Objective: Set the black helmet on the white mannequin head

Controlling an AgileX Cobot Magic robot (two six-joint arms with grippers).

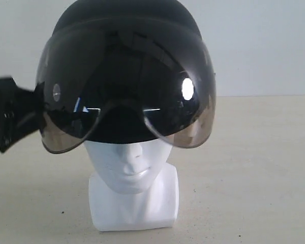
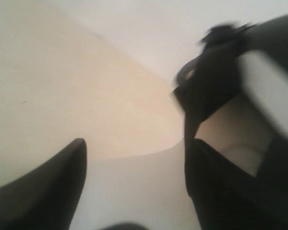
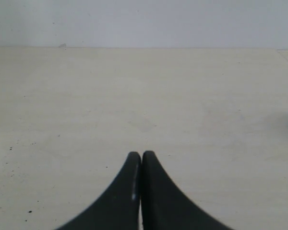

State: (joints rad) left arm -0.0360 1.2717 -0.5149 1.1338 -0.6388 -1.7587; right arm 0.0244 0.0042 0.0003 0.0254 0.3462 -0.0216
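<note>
Beige tabletop (image 1: 254, 168); left hand (image 2: 134, 148) beside black helmet (image 1: 127, 20), fingers (image 2: 62, 182) wide apart; right hand (image 3: 142, 155), fingers together.

A matte, cream-coloured tabletop (image 1: 264, 173) fills the lower part of the exterior view and meets a plain pale grey wall (image 1: 264, 46) along a straight horizontal line. In the right wrist view a few tiny dark specks (image 3: 10, 148) dot the surface, and a small dark mark (image 3: 62, 46) sits at its far edge, against the wall. The left wrist view is blurred, showing the same beige and pale surfaces, the dark gripper fingers and part of the dark helmet.
</note>
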